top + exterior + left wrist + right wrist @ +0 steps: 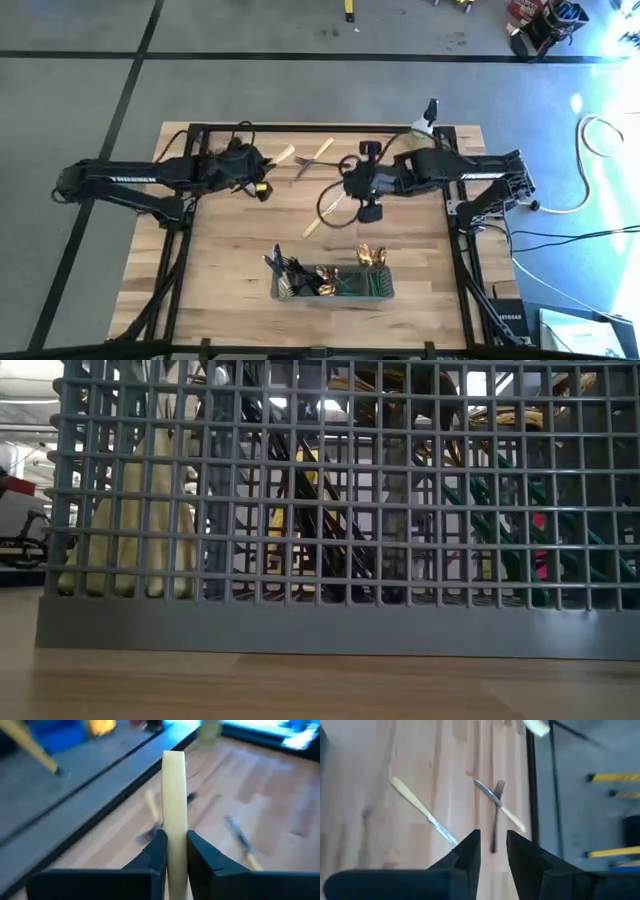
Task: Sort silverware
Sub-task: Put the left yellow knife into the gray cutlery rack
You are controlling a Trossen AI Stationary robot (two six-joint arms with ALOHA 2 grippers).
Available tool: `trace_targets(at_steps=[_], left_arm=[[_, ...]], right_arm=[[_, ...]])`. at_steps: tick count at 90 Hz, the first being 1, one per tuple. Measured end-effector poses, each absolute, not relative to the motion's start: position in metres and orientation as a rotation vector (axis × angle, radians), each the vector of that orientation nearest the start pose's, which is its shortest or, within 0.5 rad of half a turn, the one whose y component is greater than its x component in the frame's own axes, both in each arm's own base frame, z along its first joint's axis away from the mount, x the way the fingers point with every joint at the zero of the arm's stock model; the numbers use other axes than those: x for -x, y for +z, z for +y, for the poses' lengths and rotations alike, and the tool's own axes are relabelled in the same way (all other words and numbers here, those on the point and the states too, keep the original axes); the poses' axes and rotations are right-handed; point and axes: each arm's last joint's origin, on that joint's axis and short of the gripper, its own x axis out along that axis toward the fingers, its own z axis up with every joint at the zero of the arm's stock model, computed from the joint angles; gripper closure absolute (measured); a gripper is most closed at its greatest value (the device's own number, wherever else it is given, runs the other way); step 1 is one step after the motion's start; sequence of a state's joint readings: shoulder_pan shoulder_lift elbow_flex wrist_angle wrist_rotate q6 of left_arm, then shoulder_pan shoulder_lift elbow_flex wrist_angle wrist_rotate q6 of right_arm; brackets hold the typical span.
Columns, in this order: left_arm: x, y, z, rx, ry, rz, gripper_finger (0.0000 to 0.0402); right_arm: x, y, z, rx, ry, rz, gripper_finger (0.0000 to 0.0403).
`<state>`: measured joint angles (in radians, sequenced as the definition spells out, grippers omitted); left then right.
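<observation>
My left gripper (pixel 270 165) at the table's far left is shut on a piece of silverware with a cream handle (pixel 173 805). A dark fork (pixel 495 817) and a cream-handled knife (pixel 506 812) lie crossed near the far edge (pixel 315 158). Another cream-handled knife (pixel 315 225) lies mid-table. My right gripper (pixel 493 845) hovers near the middle (pixel 350 185). Its fingers are a narrow gap apart, with nothing between them. The grey mesh caddy (pixel 330 284) near the front edge holds several pieces, with cream handles (pixel 140 520) on the left and green ones (pixel 500 510) on the right. My left gripper pinches the cream handle (pixel 174 851) between its two fingers. The handle runs along the fingers, and its free end (pixel 173 760) sticks out well past the fingertips. It is clear of the table. The piece's other end is hidden behind the fingers.
Three gold pieces (pixel 371 256) stand in the caddy. A white spray bottle (pixel 430 110) stands at the far right corner. A dark cable loop (pixel 333 203) hangs by my right gripper. Bare wood lies along the table's near left.
</observation>
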<state>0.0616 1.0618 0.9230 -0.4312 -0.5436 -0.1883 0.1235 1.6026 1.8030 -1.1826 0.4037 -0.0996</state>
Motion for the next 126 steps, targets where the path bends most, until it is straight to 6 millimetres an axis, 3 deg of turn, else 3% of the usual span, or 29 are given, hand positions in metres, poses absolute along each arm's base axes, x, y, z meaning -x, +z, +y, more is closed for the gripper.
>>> trace_targets(at_steps=[14, 27, 41, 57, 66, 87, 111, 126], left_arm=[[-0.231, 0.347, 0.003, -0.163, 0.566, 0.557, 0.0372], [-0.244, 0.362, -0.021, -0.426, 0.518, 0.679, 0.0372], [-0.259, 0.359, -0.046, -0.709, 0.473, 0.776, 0.0372], [-0.272, 0.342, -0.072, -1.077, 0.421, 0.878, 0.0372], [-0.274, 0.336, -0.085, -1.241, 0.392, 0.911, 0.0372], [-0.271, 0.338, -0.113, -1.344, 0.318, 0.833, 0.0372], [-0.269, 0.339, -0.122, -1.424, 0.282, 0.816, 0.0372], [-0.270, 0.341, -0.123, -1.446, 0.276, 0.805, 0.0372]], right_arm=[[-0.311, 0.404, 0.026, 0.210, -0.125, 0.882, 0.0327], [-0.313, 0.416, 0.022, -0.012, 0.028, 0.763, 0.0327], [-0.314, 0.416, 0.010, -0.106, 0.058, 0.764, 0.0327], [-0.326, 0.420, 0.006, -0.148, 0.127, 0.663, 0.0327], [-0.331, 0.412, 0.000, -0.191, 0.132, 0.638, 0.0321], [-0.352, 0.367, -0.005, -0.267, 0.165, 0.567, 0.0257], [-0.366, 0.359, 0.001, -0.323, 0.208, 0.438, 0.0222], [-0.373, 0.346, 0.006, -0.350, 0.211, 0.491, 0.0222]])
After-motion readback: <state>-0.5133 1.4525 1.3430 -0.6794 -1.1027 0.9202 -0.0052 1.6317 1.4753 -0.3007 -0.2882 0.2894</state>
